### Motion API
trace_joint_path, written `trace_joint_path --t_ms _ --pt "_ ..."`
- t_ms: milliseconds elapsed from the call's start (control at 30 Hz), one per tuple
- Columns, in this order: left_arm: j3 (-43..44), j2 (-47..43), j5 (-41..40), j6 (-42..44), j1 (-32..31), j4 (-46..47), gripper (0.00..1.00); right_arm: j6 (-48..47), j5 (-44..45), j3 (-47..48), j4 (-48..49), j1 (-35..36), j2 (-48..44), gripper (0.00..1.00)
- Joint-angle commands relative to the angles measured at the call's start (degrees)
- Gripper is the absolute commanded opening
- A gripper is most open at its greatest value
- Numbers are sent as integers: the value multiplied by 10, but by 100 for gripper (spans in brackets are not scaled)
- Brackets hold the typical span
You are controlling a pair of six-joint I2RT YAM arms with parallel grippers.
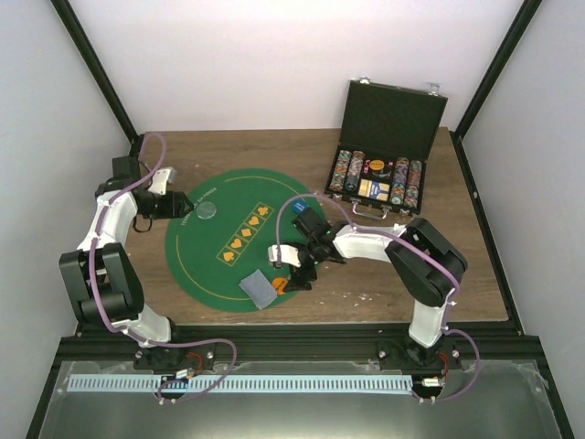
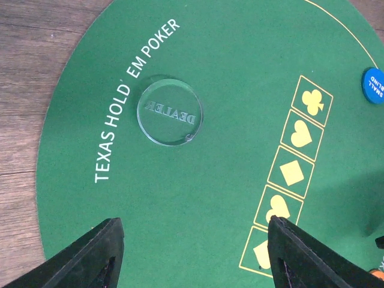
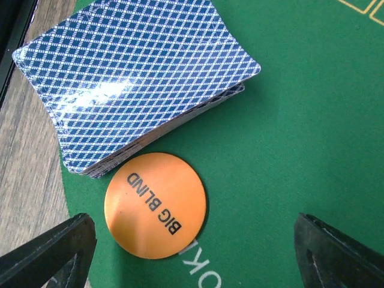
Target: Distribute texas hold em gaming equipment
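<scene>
Card deck on mat edge, disc beside it, case behind.

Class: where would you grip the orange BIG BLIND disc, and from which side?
By its rim, on opposite edges, coming straight down. The orange disc lies flat and thin on the green mat, so only the rim offers hold; keep the jaws off the side nearest the card deck.

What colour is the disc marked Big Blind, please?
Orange disc, black lettering; best in the right wrist view.
</scene>
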Motion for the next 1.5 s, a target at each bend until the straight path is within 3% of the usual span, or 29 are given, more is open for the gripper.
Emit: trace_joint_path --t_ms 0,300,467,867,1067,1200,1467 --pt "-4 -5 10 9 -1 1 67 -34 -10 9 6 8 8 91" --pt "-3 -3 6 10 0 1 67 -25 19 2 20 33 44 82" --pt "-3 -2 4 10 0 1 66 -2 73 -5 27 33 45 64" --pt "-3 -1 1 10 0 2 66 43 130 -7 38 -17 33 49" --pt "-3 -1 1 10 0 2 66 75 122 47 50 -19 72 46" --pt "-4 -3 -3 11 0 1 66 115 128 92 68 -19 113 39" --pt "-4 -5 -11 14 0 2 66 153 98 196 40 13 191 34"
